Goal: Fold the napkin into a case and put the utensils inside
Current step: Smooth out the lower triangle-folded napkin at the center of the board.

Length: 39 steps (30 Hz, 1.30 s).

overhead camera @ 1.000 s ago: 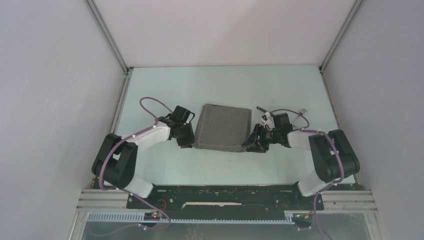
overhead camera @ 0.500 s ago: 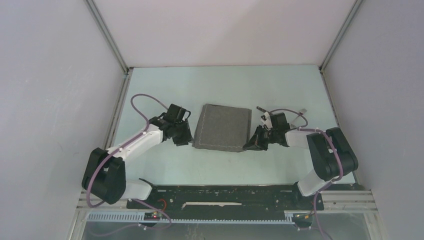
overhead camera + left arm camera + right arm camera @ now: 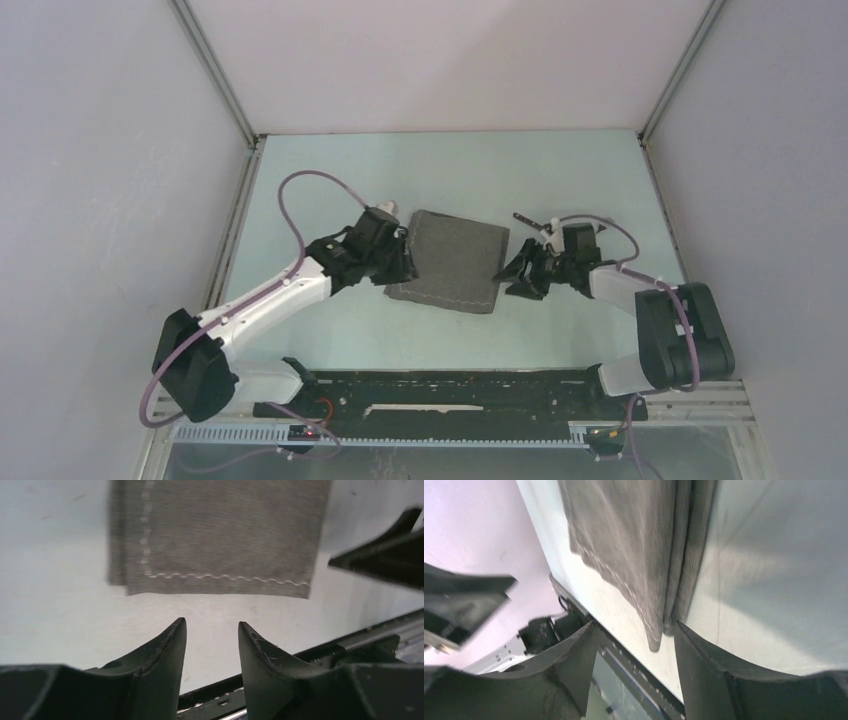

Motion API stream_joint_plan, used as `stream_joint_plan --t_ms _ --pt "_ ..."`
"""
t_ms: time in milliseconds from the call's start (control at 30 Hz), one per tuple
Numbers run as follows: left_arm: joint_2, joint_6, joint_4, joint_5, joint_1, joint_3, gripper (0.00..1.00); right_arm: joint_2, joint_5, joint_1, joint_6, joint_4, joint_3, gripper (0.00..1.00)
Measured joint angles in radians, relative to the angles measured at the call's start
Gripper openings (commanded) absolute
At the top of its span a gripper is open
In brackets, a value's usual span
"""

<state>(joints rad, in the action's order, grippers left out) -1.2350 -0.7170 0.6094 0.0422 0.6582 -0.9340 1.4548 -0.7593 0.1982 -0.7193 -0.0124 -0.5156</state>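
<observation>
left end effector (image 3: 404,266) agape beside folded napkin (image 3: 452,262)

napkin (image 3: 220,530): left edge partly behind left gripper | utensils (image 3: 524,218): mostly behind right arm (image 3: 618,284)

Grey woven napkin (image 3: 220,530), pale zigzag hem stitching, pale-green table (image 3: 450,170).

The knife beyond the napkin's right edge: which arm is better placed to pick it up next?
Probably the right. The knife lies close beside the open right gripper, while the left gripper sits across the napkin from it.
</observation>
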Motion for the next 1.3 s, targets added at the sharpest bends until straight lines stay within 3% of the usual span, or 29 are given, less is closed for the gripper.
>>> stream_joint_plan --t_ms 100,233,467,700,1300 --pt "-0.066 -0.019 -0.039 -0.009 0.087 -0.045 0.55 -0.013 -0.004 -0.096 0.038 0.028 -0.075 0.65" --pt "-0.235 -0.042 -0.092 -0.034 0.200 -0.150 0.51 0.098 -0.001 -0.190 0.063 0.024 -0.224 0.58" --pt "-0.463 -0.055 -0.165 -0.107 0.314 -0.305 0.50 0.352 -0.003 -0.223 0.056 -0.034 -0.443 0.53" --pt "-0.470 -0.062 -0.163 -0.117 0.307 -0.305 0.52 0.481 0.007 -0.180 0.039 -0.036 -0.575 0.60" --pt "-0.455 -0.052 -0.131 -0.128 0.290 -0.328 0.55 0.554 0.071 -0.137 0.101 0.056 -0.639 0.61"
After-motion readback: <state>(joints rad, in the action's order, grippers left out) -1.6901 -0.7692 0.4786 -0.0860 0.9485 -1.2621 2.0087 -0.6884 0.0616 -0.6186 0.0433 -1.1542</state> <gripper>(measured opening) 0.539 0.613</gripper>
